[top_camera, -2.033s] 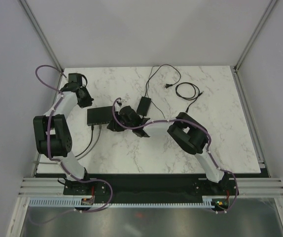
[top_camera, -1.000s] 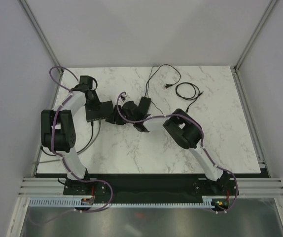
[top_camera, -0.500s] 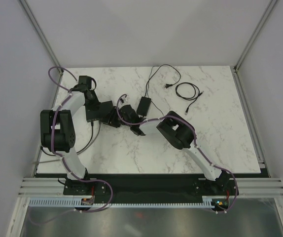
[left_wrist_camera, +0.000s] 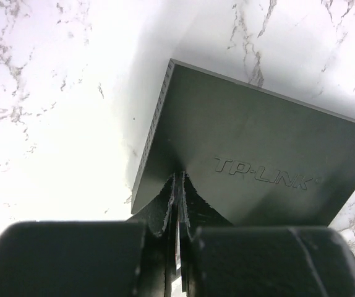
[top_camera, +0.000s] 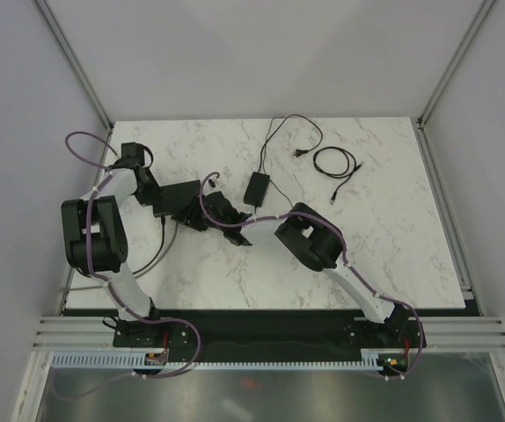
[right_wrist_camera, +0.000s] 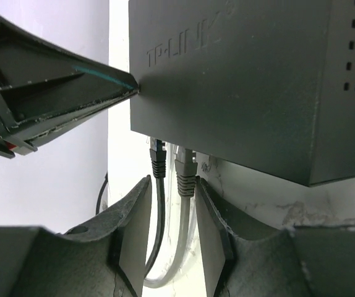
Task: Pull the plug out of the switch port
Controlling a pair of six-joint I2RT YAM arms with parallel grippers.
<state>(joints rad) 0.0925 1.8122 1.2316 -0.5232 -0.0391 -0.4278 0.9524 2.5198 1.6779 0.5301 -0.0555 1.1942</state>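
Observation:
The switch (left_wrist_camera: pixel 258 154) is a flat black box lying on the marble table, seen at left of centre from above (top_camera: pixel 177 193). My left gripper (left_wrist_camera: pixel 179 176) is shut, its tips pressing down on the switch's top near one edge. Two plugs sit in the port edge, a black plug (right_wrist_camera: pixel 159 159) and a grey plug (right_wrist_camera: pixel 186 173). My right gripper (right_wrist_camera: pixel 172 185) is open and straddles both just below the ports. The grey plug's boot lies against the right finger (right_wrist_camera: pixel 211 229); a small gap shows beside the black cable.
A black power adapter (top_camera: pixel 257 189) lies behind the right arm, its thin cord looping to the back. A coiled black cable (top_camera: pixel 334 163) lies at the back right. The two plugged cables (top_camera: pixel 160 244) run off toward the table's left front edge.
The left arm has swung back to the left while its tips stay on the switch. The right gripper has slid left along the port edge to the two plugs.

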